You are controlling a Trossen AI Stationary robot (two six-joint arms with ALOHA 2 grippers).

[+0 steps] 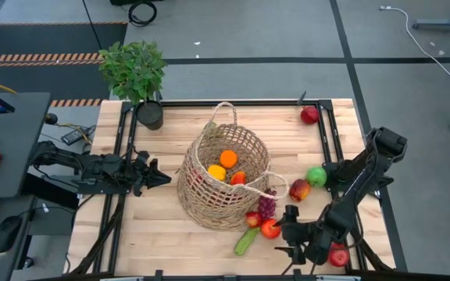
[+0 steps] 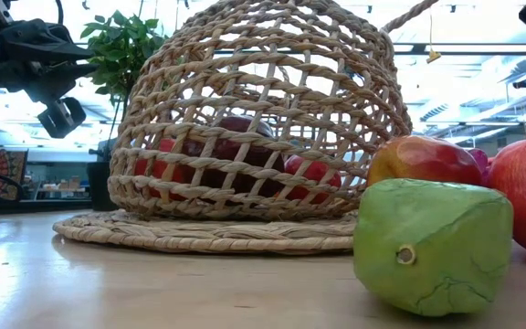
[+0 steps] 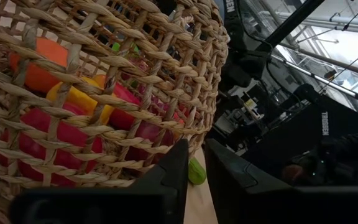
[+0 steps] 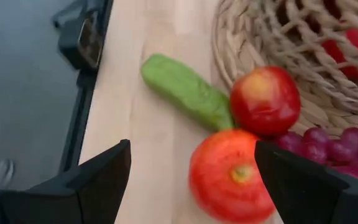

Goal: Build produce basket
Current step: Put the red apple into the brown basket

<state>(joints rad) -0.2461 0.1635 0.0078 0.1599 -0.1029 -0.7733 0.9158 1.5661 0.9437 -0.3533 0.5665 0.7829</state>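
My right claw hung with fingers spread wide around a red tomato on the tabletop, beside the cucumber and grapes. The basket stood mid-tabletop holding fruit. My left claw waited beside it, fingers nearly together.

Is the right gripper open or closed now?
Open. The right gripper has its fingers wide apart around a red tomato, not touching it.

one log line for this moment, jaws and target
right gripper: jaws open around red tomato-like fruit | left gripper: shut beside tan wicker basket
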